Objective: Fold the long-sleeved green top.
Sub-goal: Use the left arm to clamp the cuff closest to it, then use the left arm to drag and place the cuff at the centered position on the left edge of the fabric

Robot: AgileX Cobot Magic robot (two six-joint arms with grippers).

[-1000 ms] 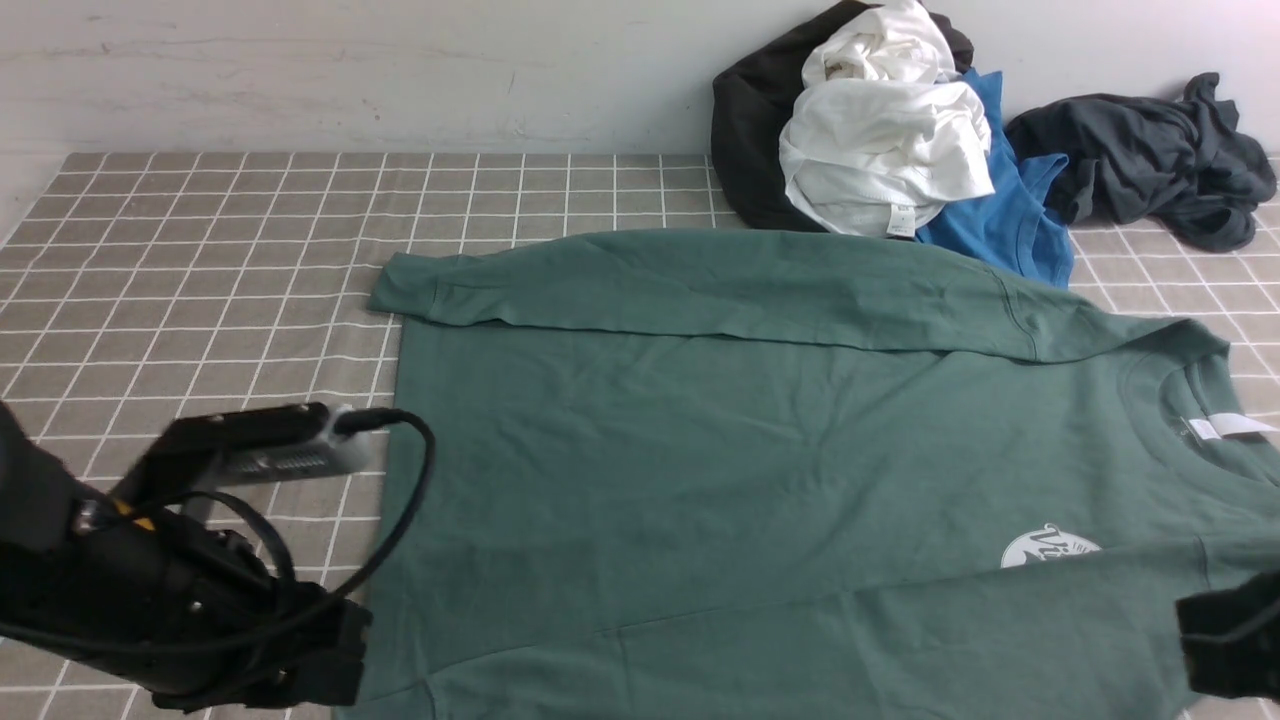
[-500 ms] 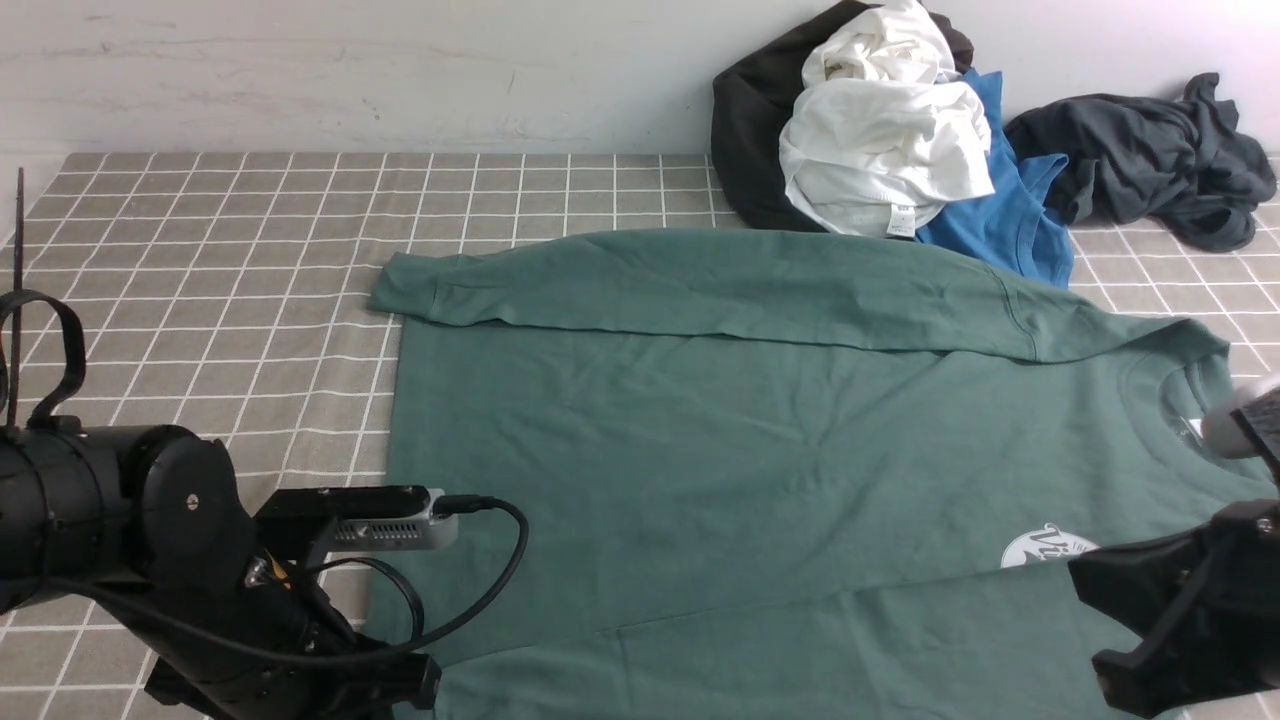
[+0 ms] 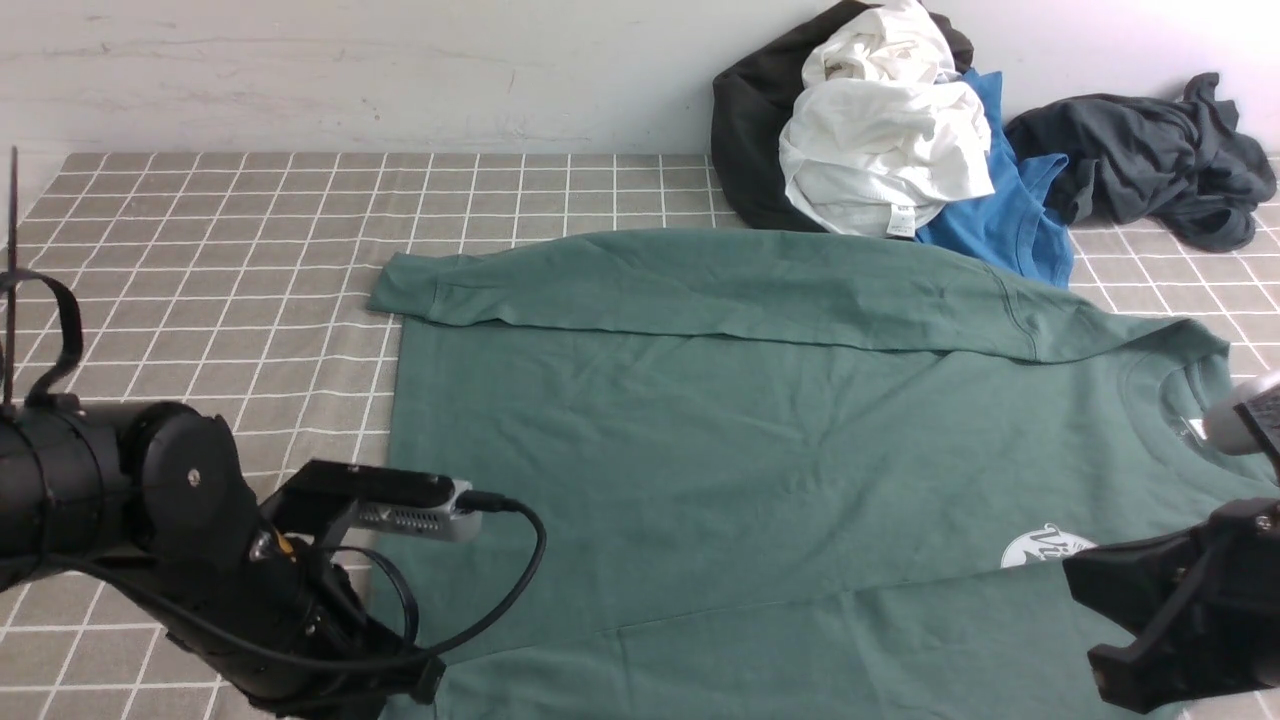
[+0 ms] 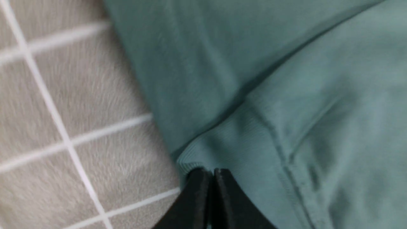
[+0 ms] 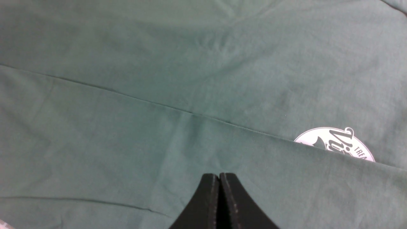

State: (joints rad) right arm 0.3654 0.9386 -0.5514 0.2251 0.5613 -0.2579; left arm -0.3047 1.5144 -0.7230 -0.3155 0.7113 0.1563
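Left end effector (image 4: 211, 173) closed at cuff (image 4: 229, 149) of green long-sleeved top (image 3: 760, 420); right end effector (image 5: 219, 176) closed, held well above the top.

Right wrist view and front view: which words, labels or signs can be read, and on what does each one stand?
"Vi" and "TRE": round white logo on the green long-sleeved top; the rest is hidden under a fold.
White neck label: nothing readable.
Label on the white garment: too small to read.
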